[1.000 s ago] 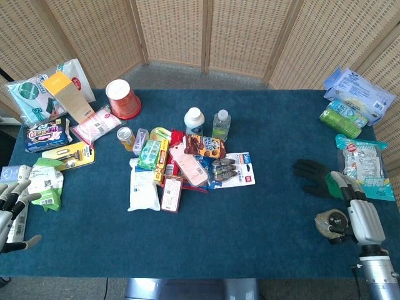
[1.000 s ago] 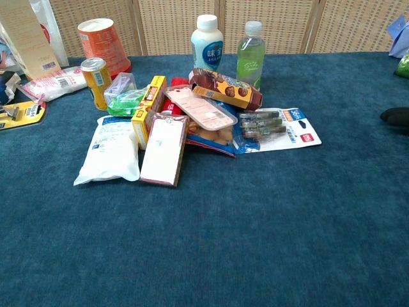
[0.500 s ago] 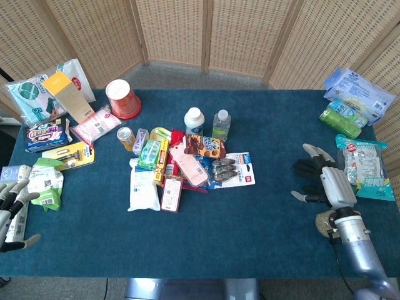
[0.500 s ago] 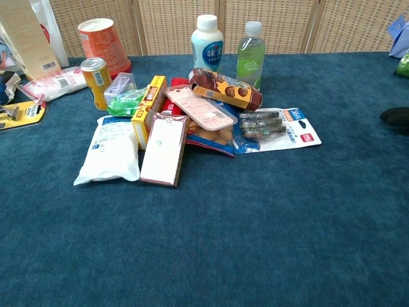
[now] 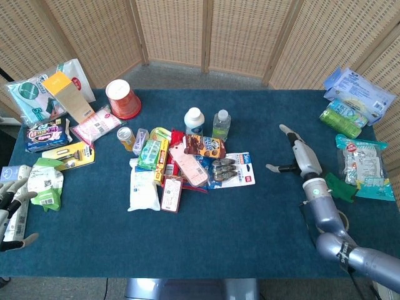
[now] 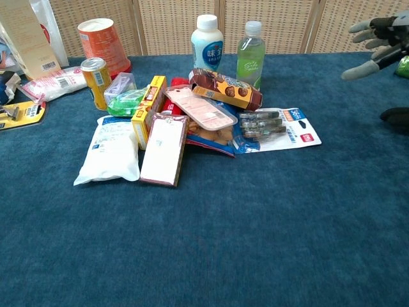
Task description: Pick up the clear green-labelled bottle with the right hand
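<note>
The clear green-labelled bottle (image 5: pixel 221 124) (image 6: pixel 250 55) stands upright at the back of the pile, just right of a white blue-labelled bottle (image 5: pixel 194 120) (image 6: pixel 207 43). My right hand (image 5: pixel 296 154) (image 6: pixel 378 41) hovers above the cloth well to the right of it, fingers spread and holding nothing. My left hand (image 5: pixel 10 211) hangs at the table's near left edge, fingers apart and empty; the chest view does not show it.
A pile of snack packs and boxes (image 5: pixel 187 164) lies in front of the bottles, with a blister pack (image 6: pixel 281 128) on its right. A red cup (image 5: pixel 123 98) and small can (image 5: pixel 126 138) stand left. Packets (image 5: pixel 359 94) and a dark item (image 6: pixel 397 117) lie far right.
My right hand moved from the near right of the table and swung forward and left toward the bottle, entering the chest view. The left hand barely moved.
</note>
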{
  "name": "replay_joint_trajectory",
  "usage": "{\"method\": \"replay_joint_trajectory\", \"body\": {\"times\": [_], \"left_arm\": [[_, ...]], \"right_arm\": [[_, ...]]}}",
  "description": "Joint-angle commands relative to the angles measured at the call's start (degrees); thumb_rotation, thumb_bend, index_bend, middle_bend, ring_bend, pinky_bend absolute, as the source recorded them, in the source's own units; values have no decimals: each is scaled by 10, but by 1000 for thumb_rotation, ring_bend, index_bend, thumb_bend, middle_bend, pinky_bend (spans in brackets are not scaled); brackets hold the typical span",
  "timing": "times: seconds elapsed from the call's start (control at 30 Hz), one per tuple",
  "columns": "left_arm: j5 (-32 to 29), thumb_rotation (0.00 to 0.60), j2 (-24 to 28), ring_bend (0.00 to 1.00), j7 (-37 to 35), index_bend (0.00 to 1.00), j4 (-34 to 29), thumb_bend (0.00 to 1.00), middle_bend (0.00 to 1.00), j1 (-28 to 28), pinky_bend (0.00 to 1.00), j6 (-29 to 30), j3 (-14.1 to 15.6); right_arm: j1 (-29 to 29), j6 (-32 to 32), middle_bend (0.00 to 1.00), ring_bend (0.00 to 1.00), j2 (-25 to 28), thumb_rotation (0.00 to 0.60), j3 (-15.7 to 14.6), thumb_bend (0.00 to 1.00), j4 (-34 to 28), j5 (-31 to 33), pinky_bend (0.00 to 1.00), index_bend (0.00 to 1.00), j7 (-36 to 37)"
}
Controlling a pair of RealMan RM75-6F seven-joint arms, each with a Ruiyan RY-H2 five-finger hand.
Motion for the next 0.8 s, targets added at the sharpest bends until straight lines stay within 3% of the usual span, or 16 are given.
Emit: {"method": "replay_joint_trajectory", "body": {"times": [0.03,0.5,0.8], "left_arm": [[-5,600,-4,0,15,236,0,0,0,-1,0,-3,-1],[-45,600,-25,0,69,236,-10,0,0,-9,0,-23,-10],[-65,600,-38,0,91,236,-12,0,0,-17,0,-33,-16]], "right_arm": [[41,-36,0,0,-42,600,22,0,49,50,0,0,-2],[150,-103,0,0,-154,600,53,0,236,101,0,0,-7],[201,-142,0,0,-207,600,68,0,338,100,0,0,0]]}}
